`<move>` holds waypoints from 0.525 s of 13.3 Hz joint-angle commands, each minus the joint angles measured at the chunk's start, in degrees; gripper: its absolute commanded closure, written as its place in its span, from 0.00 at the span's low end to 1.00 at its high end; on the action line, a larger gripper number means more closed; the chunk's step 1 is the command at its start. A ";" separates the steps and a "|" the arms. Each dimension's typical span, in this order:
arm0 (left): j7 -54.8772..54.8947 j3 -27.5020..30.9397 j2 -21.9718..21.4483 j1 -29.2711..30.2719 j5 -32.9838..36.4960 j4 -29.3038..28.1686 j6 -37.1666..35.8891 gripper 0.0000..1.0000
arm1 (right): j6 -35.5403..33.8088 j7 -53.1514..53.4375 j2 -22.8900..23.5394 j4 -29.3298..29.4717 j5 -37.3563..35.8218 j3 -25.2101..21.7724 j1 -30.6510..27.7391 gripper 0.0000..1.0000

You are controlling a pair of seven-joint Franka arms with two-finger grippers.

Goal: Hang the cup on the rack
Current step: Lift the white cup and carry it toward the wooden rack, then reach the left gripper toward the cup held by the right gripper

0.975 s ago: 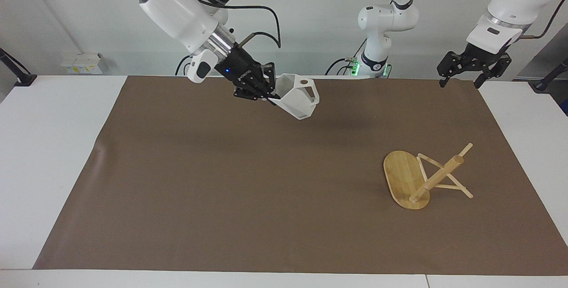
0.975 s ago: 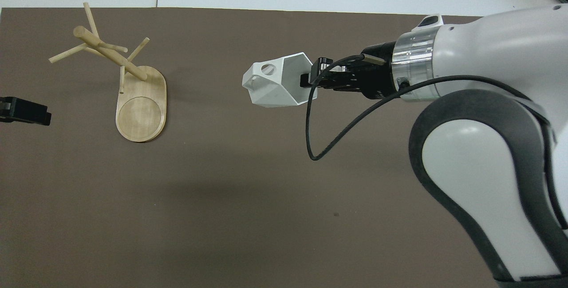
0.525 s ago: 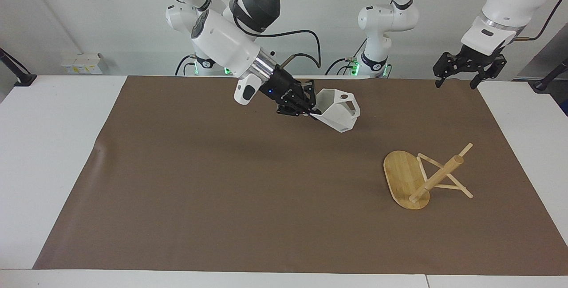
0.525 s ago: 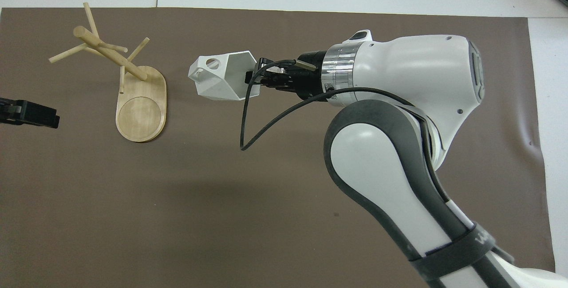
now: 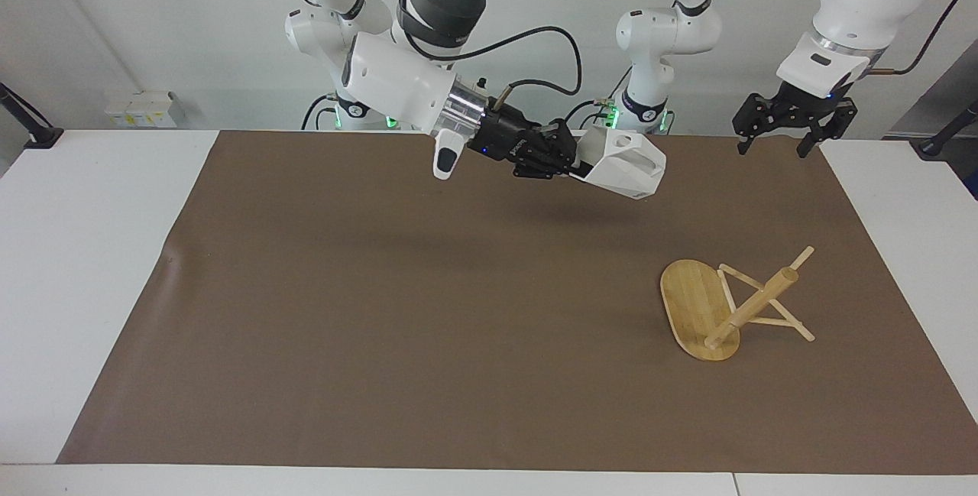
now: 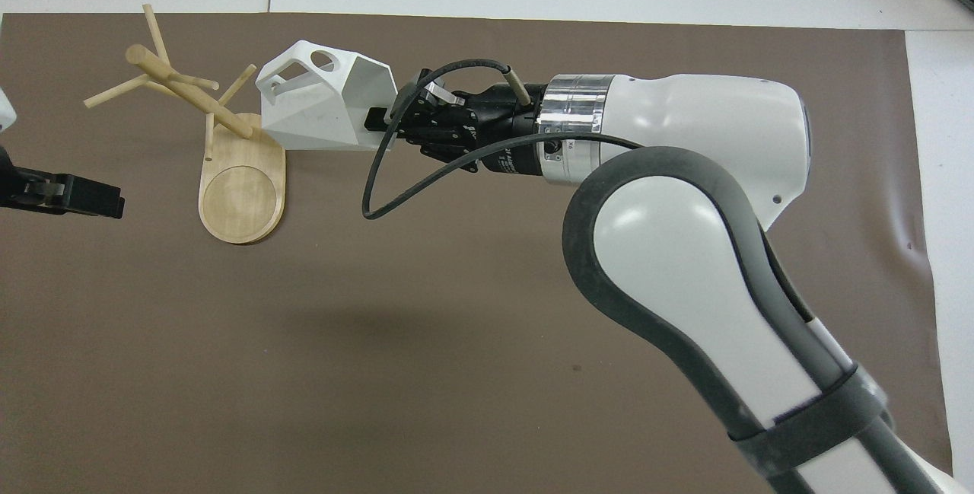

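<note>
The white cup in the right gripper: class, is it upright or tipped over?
Tipped. The cup lies on its side in the air, its rim clamped in the shut right gripper, its pierced handle uppermost and its base toward the rack.

left gripper (image 6: 65,197) | cut off by overhead view's edge

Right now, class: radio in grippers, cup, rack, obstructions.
Right gripper shut on cup, airborne over mat. Left gripper open, waiting. Rack upright, pegs bare. Nothing between.

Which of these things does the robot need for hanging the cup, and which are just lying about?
Needed:
- cup, held in the air by the right gripper
- rack

Just there:
- brown mat
- left gripper, open, waiting over the mat's edge
</note>
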 commanded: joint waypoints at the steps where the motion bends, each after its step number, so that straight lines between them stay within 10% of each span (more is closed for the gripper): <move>1: -2.29 0.28 -2.29 -0.25 -3.65 -3.17 2.79 0.00 | 0.09 1.27 0.55 0.57 1.19 0.30 0.34 1.00; 7: -5.54 0.19 -2.38 -0.33 -8.58 -4.04 5.86 0.00 | -1.41 0.66 0.55 0.30 -3.82 0.30 0.34 1.00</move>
